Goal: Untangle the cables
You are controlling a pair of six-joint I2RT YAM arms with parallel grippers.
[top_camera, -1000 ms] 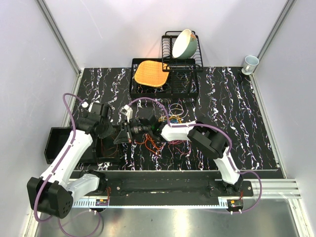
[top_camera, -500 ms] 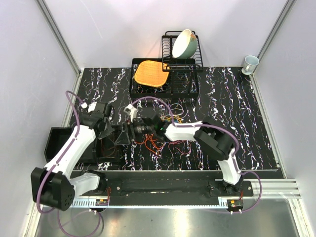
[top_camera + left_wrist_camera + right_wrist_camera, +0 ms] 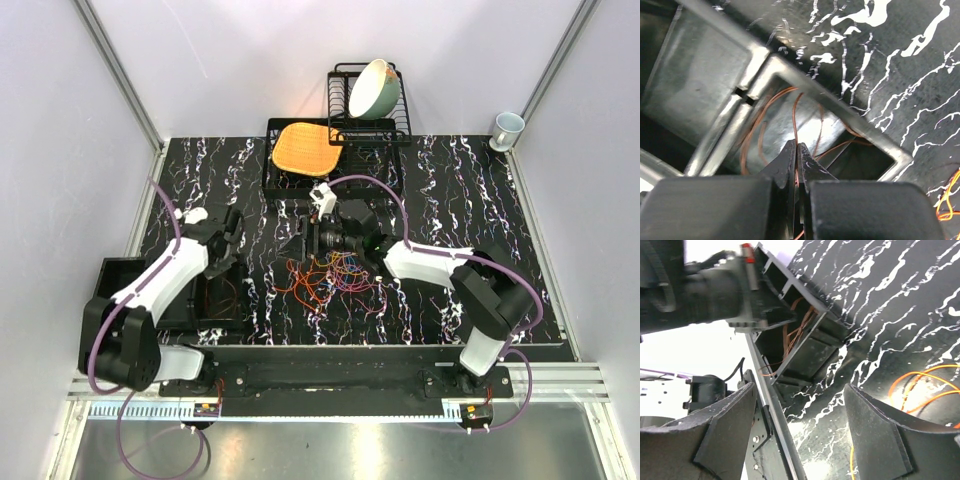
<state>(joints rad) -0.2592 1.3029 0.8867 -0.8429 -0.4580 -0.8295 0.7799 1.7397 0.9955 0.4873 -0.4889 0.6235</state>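
The cables (image 3: 330, 272) lie in a loose tangle of orange-red, yellow, blue and purple loops at mid table. Left of them my left gripper (image 3: 224, 266) hangs over a black bin (image 3: 112, 290). In the left wrist view that gripper (image 3: 796, 145) is shut on a thin orange-red cable (image 3: 794, 117) that runs down into the bin, where more orange loops (image 3: 752, 140) lie. My right gripper (image 3: 300, 243) is open just behind the tangle with nothing between its fingers. In the right wrist view the right gripper (image 3: 800, 405) faces the bin (image 3: 810, 347), with an orange loop (image 3: 925, 385) at the right.
A black dish rack (image 3: 385, 125) with a pale green bowl (image 3: 374, 88) stands at the back, next to an orange woven mat (image 3: 303, 147) on a black tray. A white mug (image 3: 507, 128) sits at the back right corner. Walls close in on both sides.
My right gripper opened and drew back a little to the right, uncovering the tangle. My left gripper closed on an orange-red cable and moved slightly right over the bin.
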